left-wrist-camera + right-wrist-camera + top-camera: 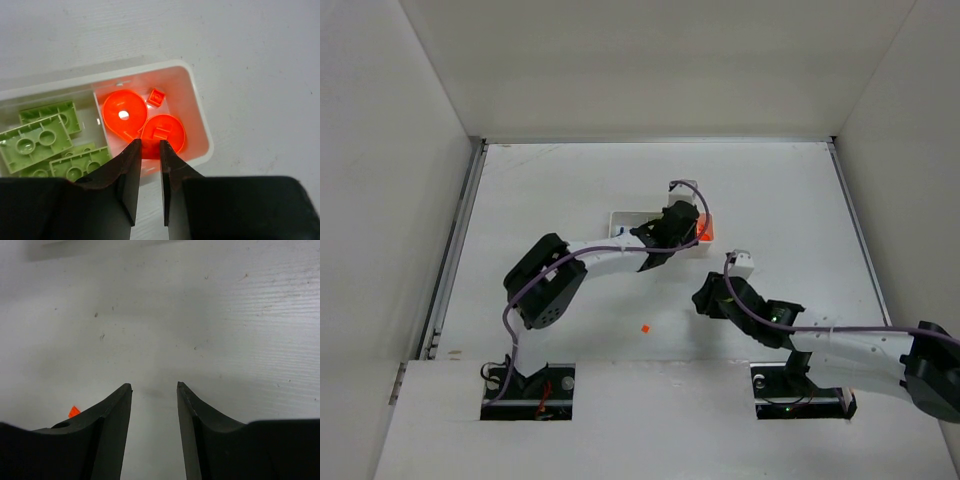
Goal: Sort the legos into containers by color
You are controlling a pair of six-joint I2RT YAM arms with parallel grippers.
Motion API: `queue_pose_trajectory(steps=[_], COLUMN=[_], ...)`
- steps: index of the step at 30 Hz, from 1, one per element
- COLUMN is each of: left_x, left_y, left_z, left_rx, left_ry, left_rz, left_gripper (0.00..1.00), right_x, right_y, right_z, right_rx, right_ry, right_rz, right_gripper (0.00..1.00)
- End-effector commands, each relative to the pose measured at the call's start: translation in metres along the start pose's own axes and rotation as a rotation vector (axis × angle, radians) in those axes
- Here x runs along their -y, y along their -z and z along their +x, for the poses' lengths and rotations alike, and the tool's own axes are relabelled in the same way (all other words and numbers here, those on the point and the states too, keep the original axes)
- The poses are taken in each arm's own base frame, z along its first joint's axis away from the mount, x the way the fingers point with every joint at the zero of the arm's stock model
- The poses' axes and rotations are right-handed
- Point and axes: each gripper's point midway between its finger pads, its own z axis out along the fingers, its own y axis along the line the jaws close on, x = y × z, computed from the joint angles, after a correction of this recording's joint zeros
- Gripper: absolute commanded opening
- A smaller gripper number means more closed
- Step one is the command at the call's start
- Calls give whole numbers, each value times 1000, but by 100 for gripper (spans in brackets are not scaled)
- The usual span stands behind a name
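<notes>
Overhead view first: I see the white tray (625, 217) lying with its long axis left to right across the table (550, 180). My left gripper (692, 232) hangs over the tray's right end, where the compartment glows orange. One loose orange lego (645, 327) sits on the table on the near side of the tray, well apart from it. My right gripper (705, 298) hovers near the tray's right end, also on the near side, with the loose piece off to its left.

Left wrist view: the left gripper (150, 145) has its fingertips over the near wall of the tray (200, 115), at the end compartment. Its jaws stand nearly together with a slim gap, and I see a small orange lego pinched in it. Just past the tips lie two round orange legos (124, 114), overlapping, and a small square one (157, 96) beyond them. The next compartment to the left holds green legos (35, 142), blocky bricks whose long axes run roughly along the tray.

Right wrist view: the right gripper (154, 386) has its jaws apart over bare table, holding nothing. The loose orange lego (74, 411) peeks out beside its left finger (107, 430), outside the jaws; I cannot tell which way it points.
</notes>
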Motion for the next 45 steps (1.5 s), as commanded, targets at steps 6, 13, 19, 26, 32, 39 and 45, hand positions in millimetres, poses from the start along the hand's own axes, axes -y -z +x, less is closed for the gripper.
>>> queue_pose_trajectory(steps=[6, 13, 19, 26, 32, 39, 45], left_x=[16, -13, -55, -110, -146, -183, -192], left_y=[-6, 33, 84, 142, 185, 210, 221], left_z=[-43, -67, -67, -36, -6, 20, 18], left_rx=[85, 148, 191, 222, 217, 200, 212], left_ry=[42, 109, 182, 230, 269, 300, 301], left_rz=[60, 20, -9, -85, -143, -229, -247], left_gripper=[41, 47, 47, 47, 47, 47, 47], right_x=[-19, -57, -103, -118, -124, -129, -124], right_y=[9, 10, 13, -9, -16, -22, -28], right_z=[-8, 16, 53, 75, 93, 106, 110], right_rx=[34, -55, -160, -205, -260, -298, -315], right_ry=[34, 203, 384, 545, 635, 707, 743], right_rz=[-78, -188, -331, -324, -333, -323, -272], right_gripper=[52, 51, 51, 51, 50, 47, 38])
